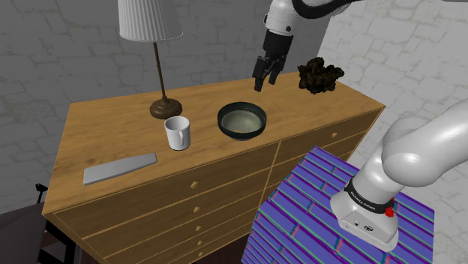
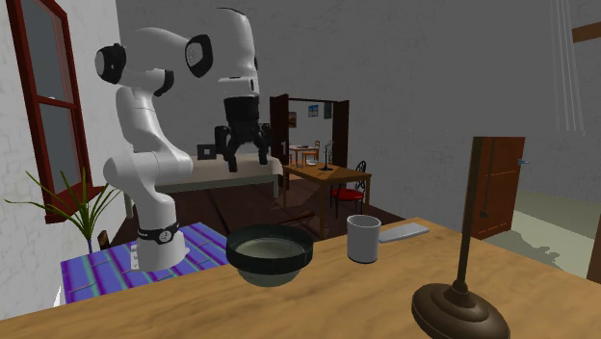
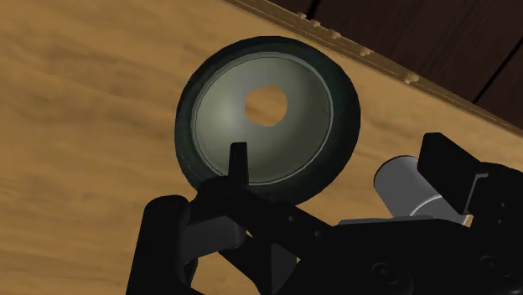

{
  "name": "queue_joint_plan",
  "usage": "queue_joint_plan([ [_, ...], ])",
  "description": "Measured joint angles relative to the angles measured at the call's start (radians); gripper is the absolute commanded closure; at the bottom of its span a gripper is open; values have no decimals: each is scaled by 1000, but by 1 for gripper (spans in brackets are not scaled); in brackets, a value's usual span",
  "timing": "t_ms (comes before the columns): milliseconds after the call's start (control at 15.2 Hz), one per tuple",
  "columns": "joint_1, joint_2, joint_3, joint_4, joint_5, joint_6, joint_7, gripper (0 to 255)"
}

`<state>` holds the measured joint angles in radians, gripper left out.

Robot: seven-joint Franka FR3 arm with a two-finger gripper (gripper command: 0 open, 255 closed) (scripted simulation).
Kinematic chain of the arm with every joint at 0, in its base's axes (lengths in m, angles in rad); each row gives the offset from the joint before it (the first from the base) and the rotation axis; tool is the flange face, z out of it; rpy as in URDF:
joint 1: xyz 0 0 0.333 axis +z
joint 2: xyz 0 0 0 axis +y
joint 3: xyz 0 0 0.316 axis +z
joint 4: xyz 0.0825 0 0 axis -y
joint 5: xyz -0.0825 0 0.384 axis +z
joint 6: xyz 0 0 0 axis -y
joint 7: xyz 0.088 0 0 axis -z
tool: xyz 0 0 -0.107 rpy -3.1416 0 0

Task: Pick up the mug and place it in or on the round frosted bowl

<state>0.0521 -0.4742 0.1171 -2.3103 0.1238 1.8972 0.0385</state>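
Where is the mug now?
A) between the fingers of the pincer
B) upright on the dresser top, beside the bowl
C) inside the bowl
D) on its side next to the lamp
B: the mug stands upright on the dresser top, apart from the bowl, while the open pincer hangs empty above.

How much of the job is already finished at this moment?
Done: nothing yet. The white mug stands upright on the wooden dresser, beside the dark-rimmed bowl and apart from it. In hand: the tool hangs open in the air above the dresser near the bowl, holding nothing. Left: reach the mug, grasp it, lift it and set it in the bowl.
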Motion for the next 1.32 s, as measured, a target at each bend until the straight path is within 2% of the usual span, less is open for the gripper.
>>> queue_joint_plan([
  [660, 32, 330, 112, 152, -28, 199, 152, 0],
  [1320, 90, 713, 156, 451, -155, 286, 312, 0],
])
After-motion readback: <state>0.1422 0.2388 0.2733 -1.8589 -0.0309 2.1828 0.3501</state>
